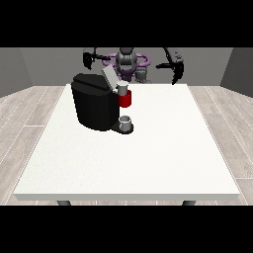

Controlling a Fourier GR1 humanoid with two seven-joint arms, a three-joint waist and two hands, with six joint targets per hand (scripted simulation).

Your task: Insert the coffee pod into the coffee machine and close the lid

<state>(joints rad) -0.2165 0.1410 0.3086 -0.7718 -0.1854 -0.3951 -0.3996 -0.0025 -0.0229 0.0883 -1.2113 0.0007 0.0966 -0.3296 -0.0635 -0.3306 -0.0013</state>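
Currently I cannot tell either hand's [89, 59] [176, 69] state; both hang raised behind the coffee machine [96, 105], lid [109, 76] open. A swing could clip it.

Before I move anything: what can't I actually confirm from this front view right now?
- Coffee pod: visible under the lid; whether it sits fully in the red part of the coffee machine is hidden from the front view.
- Lid: tilted up, its hinge too small to read.
- Hand at the view's left and hand at the view's right: finger positions too small to tell.
- Cup: contents not visible.
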